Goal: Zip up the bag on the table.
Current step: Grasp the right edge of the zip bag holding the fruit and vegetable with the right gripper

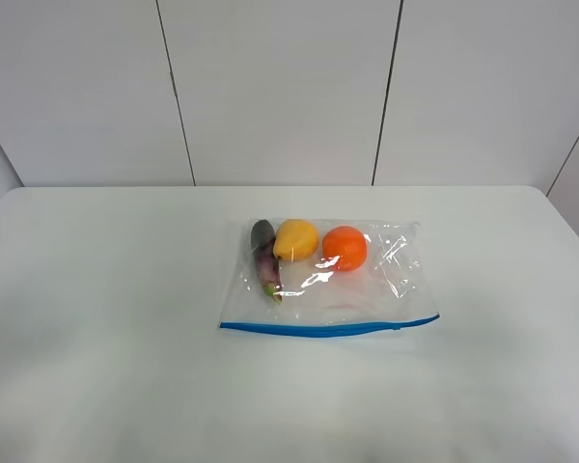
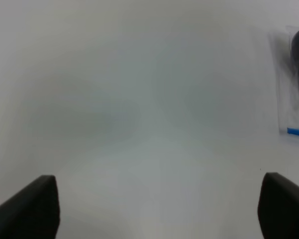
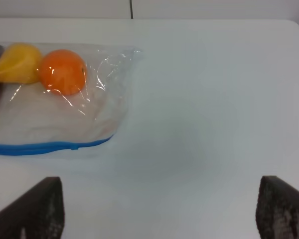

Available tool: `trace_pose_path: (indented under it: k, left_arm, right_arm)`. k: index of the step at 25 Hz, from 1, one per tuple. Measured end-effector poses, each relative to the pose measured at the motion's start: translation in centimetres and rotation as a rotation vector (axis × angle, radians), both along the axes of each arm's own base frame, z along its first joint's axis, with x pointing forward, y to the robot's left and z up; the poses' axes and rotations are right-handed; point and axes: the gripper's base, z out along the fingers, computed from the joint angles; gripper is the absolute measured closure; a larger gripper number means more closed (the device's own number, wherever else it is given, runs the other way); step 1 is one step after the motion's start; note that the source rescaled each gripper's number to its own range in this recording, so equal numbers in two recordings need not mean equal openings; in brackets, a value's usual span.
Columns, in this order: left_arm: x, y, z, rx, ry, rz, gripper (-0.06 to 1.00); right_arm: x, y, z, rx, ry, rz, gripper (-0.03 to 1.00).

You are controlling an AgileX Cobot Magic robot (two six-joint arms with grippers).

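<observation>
The clear bag (image 1: 367,289) lies flat in the middle of the white table (image 1: 106,318), with its blue zip strip (image 1: 328,329) along the near edge. Inside are an orange (image 1: 344,248), a yellow pear (image 1: 296,239) and a purple eggplant (image 1: 264,258). Neither arm shows in the exterior high view. My left gripper (image 2: 158,209) is open and empty above bare table, and the bag's corner (image 2: 294,99) is at the edge of its view. My right gripper (image 3: 159,211) is open and empty, with the bag (image 3: 55,119) and strip (image 3: 45,147) ahead of it and off to one side.
A white panelled wall (image 1: 280,87) stands behind the table's far edge. The table's rounded far corner (image 3: 294,25) shows in the right wrist view. Nothing but the bag lies on the table.
</observation>
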Motion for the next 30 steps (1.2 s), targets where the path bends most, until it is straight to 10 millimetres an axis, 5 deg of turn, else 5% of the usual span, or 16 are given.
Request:
trace_pose_path:
  k: [23,30]
  left_arm:
    - [0.0,0.0,0.0,0.000,0.000,0.000,0.05]
    - [0.0,0.0,0.0,0.000,0.000,0.000,0.05]
  right_arm:
    - [0.1,0.0,0.7,0.016,-0.062,-0.003,0.05]
    - [1.4,-0.2,3.7,0.068,-0.154,-0.037,0.05]
